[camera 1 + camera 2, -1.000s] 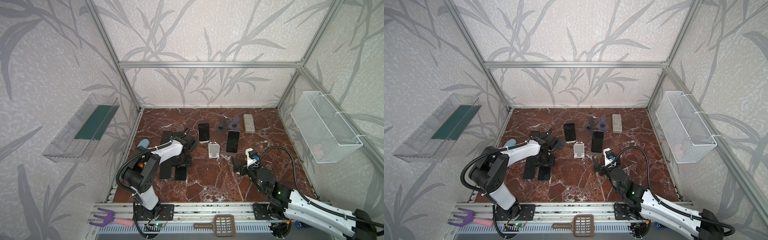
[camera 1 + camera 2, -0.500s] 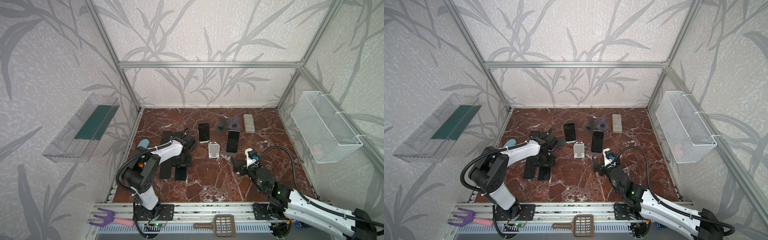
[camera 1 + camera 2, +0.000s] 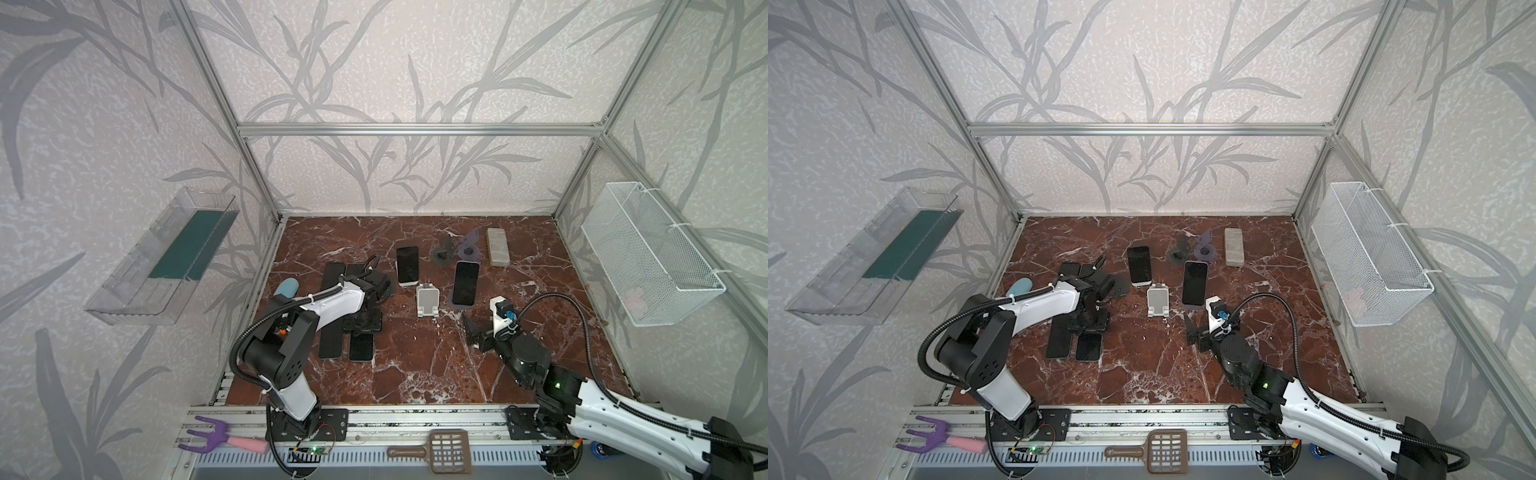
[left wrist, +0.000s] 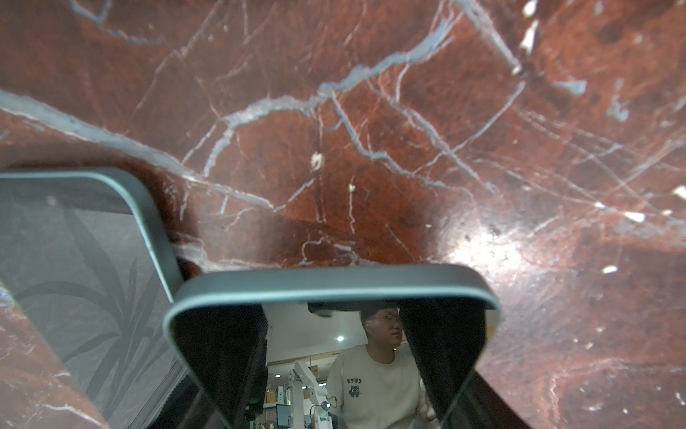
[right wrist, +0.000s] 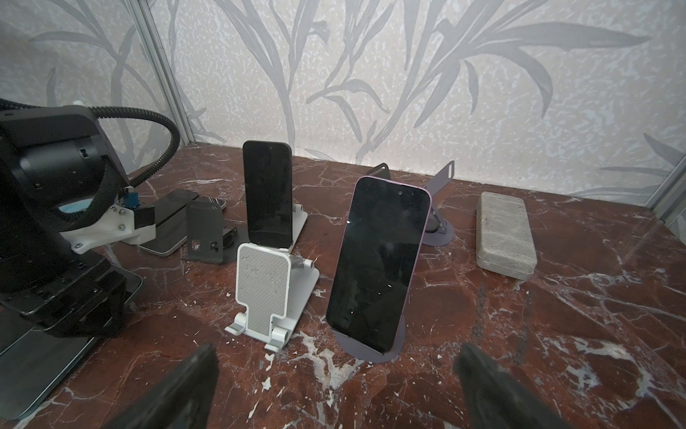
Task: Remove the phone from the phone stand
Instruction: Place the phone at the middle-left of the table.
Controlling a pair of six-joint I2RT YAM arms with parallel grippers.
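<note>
Right end effector (image 5: 336, 356) wide open in front of the purple phone (image 5: 378, 260) on its stand (image 5: 375, 356)
We see the phone leaning on the purple stand, centre-right on the counter (image 5: 557, 334), just beyond the empty right jaws. The left end effector (image 3: 363, 322) sits low over flat phones (image 3: 361, 349) at left; we cannot tell its opening.

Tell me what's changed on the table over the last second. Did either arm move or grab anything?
Nothing visibly changed. The left hand is as low over the flat phones as before. The right hand is as wide open as before, facing the propped purple phone. No phone has shifted.
</note>
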